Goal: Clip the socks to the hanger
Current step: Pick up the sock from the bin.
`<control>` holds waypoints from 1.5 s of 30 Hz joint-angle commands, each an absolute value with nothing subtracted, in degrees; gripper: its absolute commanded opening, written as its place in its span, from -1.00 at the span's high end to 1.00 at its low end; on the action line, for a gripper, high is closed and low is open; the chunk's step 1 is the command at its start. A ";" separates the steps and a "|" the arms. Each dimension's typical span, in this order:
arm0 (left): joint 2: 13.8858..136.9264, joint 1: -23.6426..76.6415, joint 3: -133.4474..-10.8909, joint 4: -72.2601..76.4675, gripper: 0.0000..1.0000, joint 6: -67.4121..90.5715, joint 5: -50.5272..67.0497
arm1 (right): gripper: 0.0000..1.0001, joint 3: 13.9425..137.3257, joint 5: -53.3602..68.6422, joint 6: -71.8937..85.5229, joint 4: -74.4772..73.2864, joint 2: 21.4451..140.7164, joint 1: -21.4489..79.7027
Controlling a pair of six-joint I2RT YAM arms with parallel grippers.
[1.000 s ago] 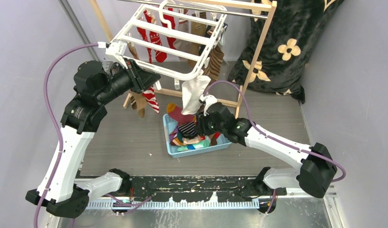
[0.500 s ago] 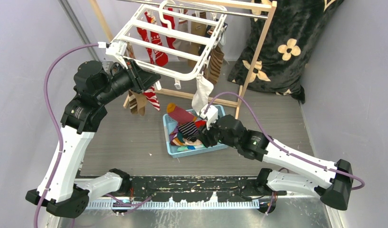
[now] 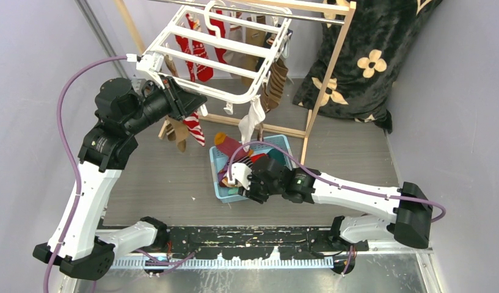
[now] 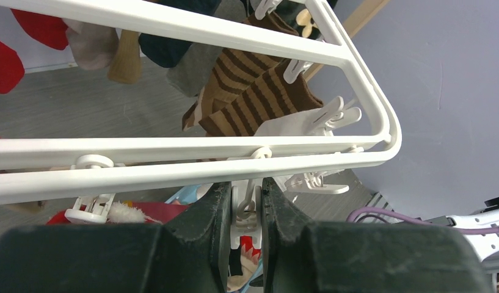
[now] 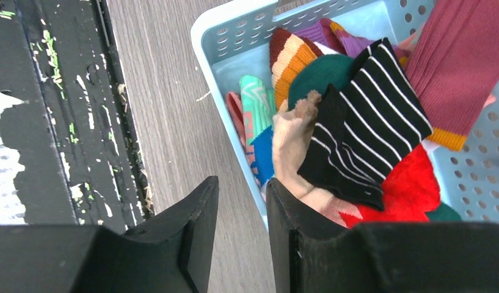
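Right gripper (image 3: pixel 245 194), top view: moved from white sock (image 3: pixel 251 119) to basket (image 3: pixel 215 174) rim; sock hung pegged on hanger (image 3: pixel 222 93).
Left gripper (image 4: pixel 247 186), left wrist: pinched a peg (image 4: pixel 242 229) under hanger rail.
Right wrist: fingers (image 5: pixel 198 232) slightly parted, empty; black striped sock (image 5: pixel 369 116) likely next.

**Right arm over the sock basket, left arm at the hanger**

The light blue basket (image 3: pixel 218 163) sits on the grey table, heaped with mixed socks (image 3: pixel 233 148). The right gripper (image 3: pixel 247 189) hangs over the middle of the basket's near rim. Behind the basket and above it, the white hanger (image 3: pixel 217 56) tilts under the wooden frame (image 3: pixel 323 91). A white sock (image 3: pixel 251 119) dangles from it just behind the basket's far rim. Left of the basket, the left gripper (image 3: pixel 195 101) meets the hanger's near rail. A black flowered cloth (image 3: pixel 369 55) hangs to the basket's far right.
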State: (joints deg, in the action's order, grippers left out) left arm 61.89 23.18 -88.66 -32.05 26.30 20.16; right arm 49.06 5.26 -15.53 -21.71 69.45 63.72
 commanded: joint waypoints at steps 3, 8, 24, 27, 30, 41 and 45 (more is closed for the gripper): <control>61.32 23.24 -87.85 -34.56 1.00 26.44 22.62 | 0.23 52.60 3.42 -23.51 -19.01 71.42 64.16; 61.03 23.23 -87.63 -34.32 1.00 26.23 22.44 | 0.30 52.38 1.99 -26.01 -17.91 72.69 64.15; 61.02 23.20 -87.64 -34.55 1.00 26.19 22.77 | 0.44 54.72 2.51 -27.77 -14.95 78.87 64.16; 60.96 23.20 -87.62 -34.69 1.00 26.04 22.68 | 0.56 54.26 1.88 -27.77 -13.35 79.28 64.16; 60.85 23.25 -87.58 -34.79 1.00 26.02 22.62 | 0.65 53.98 0.29 -28.60 -12.02 79.76 64.33; 60.90 23.20 -87.32 -34.79 1.00 25.84 22.51 | 0.84 56.63 1.60 -29.73 -17.46 82.02 64.73; 60.83 23.25 -87.19 -34.86 1.00 25.76 22.41 | 0.98 56.22 -1.84 -27.93 -14.16 79.90 64.92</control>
